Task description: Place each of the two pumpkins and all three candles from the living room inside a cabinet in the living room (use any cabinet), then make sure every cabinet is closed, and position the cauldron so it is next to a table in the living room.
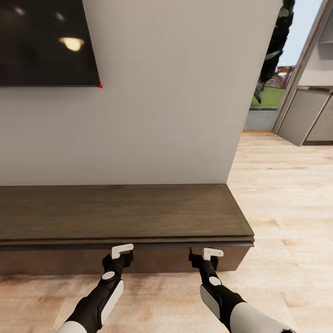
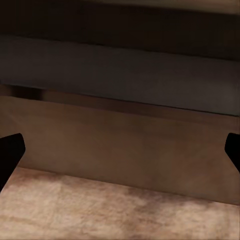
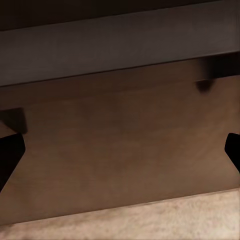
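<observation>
My left gripper is low in front of the cabinet, just under the overhanging top edge. In the left wrist view its two dark fingertips stand far apart at the two sides of the picture, so the jaws are spread and nothing is between them. My right gripper is beside it, at the same height, close to the cabinet's right end. Its fingertips are also wide apart in the right wrist view, with only the brown front between them, so it is spread and empty too.

The cabinet stands against the white wall, below the dark screen, on the pale wood floor. Its top is bare here, and the fronts look shut from the head view, but I cannot tell this for certain.

I judge the front as a stiff, flat, smooth panel with no handle, so a pinch on the face would slip. The better place to take hold is the edge below the top lip, hooking one finger behind it and pulling slowly. It should move lightly and it is not fragile.
</observation>
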`<state>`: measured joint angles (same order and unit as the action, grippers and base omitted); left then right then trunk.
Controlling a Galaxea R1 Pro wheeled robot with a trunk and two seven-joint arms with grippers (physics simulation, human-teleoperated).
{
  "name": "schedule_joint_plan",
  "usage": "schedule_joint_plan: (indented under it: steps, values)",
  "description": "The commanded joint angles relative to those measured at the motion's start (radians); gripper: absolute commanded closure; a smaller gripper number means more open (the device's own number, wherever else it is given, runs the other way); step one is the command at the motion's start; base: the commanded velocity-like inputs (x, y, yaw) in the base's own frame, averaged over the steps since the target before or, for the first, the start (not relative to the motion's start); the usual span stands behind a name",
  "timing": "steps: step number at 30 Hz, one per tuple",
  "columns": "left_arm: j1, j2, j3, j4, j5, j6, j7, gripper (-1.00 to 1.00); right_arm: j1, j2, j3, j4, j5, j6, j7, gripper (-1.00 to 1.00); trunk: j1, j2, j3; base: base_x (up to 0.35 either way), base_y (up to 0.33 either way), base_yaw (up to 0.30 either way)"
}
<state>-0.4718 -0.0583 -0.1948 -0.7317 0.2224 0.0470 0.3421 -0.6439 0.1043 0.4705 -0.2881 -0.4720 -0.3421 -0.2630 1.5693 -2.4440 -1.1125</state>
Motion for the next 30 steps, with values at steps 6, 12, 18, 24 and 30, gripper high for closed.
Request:
schedule_joint_plan:
  steps: [6,12,18,24,30]
  values:
    - [0.000,0.000,0.000,0.000,0.001,0.001,0.000,-1.00,0.000,0.000,-0.001,0.000,0.001,-0.001,-0.001,-1.00,0.000,0.000,0.000,0.033,0.000,0.000]
    - [-0.001,-0.001,0.000,0.000,0.000,0.001,0.000,-1.00,0.000,0.000,-0.001,0.000,0.001,-0.001,-0.001,-1.00,0.000,0.000,0.000,0.101,0.000,0.000]
    - [0.000,-0.002,0.000,0.000,0.000,0.001,0.000,-1.00,0.000,0.000,-0.001,0.000,0.001,-0.001,0.000,-1.00,0.000,0.000,0.000,-0.099,0.000,0.000]
    - [-0.001,-0.004,0.000,0.000,0.000,0.001,0.000,-1.00,0.000,0.000,-0.001,0.000,0.001,0.000,-0.001,-1.00,0.000,0.000,0.000,-0.236,0.000,0.000]
    - [0.000,0.000,0.006,-0.004,0.004,0.022,-0.008,-1.00,-0.001,0.002,-0.004,-0.001,0.000,0.031,-0.004,-1.00,0.000,0.000,0.000,-0.311,0.000,0.000]
